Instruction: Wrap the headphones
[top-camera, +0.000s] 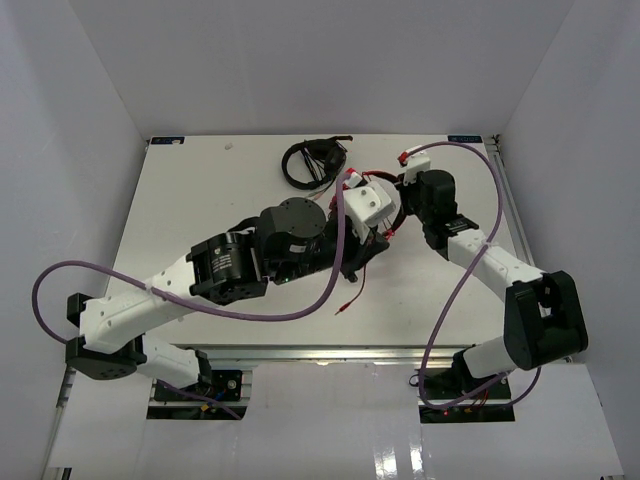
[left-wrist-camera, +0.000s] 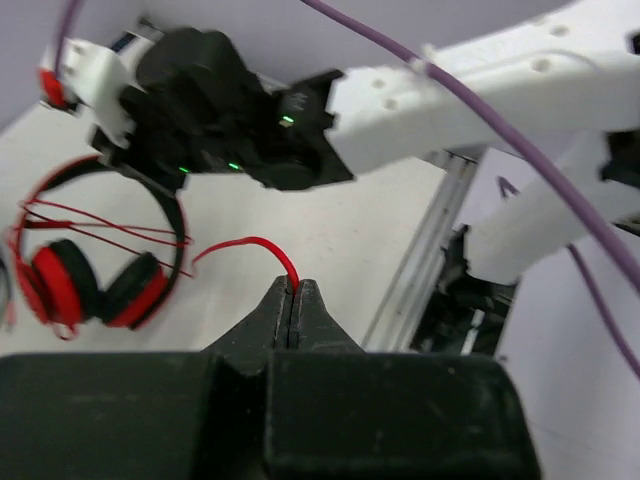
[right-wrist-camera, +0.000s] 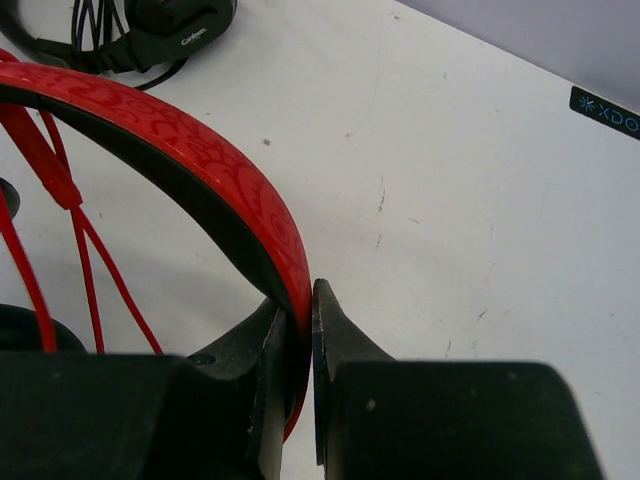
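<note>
Closest to us, in the right wrist view, the matte black fingers of the right gripper (right-wrist-camera: 300, 305) are nearly shut. The narrow slot between them is filled by the headband (right-wrist-camera: 210, 150) of the red headphones (left-wrist-camera: 60, 290), a flat curved strip that is glossy red with a faint swirling pattern on its outer face and lined in black on the inner one. We see thin red strands crossing under the arch at the left of that frame. Toward the upper left lie the black headphones (right-wrist-camera: 175, 35), dull plastic with a dark cord, on the white, lightly scuffed table (right-wrist-camera: 470, 200). From the left wrist, the wedge-shaped black fingers of the left gripper (left-wrist-camera: 293, 298) are pressed together on the red cable (left-wrist-camera: 245, 243), which springs out of the tips in a smooth thin loop and runs toward the left of the frame. At that frame's left edge we find the red headphones, their round cups padded in black, with several cable strands drawn straight across the open arch of the band. From above, both grippers meet right of the table's centre and hide most of the red headphones, and a loose end of the red cable trails toward the lower middle of the table.
</note>
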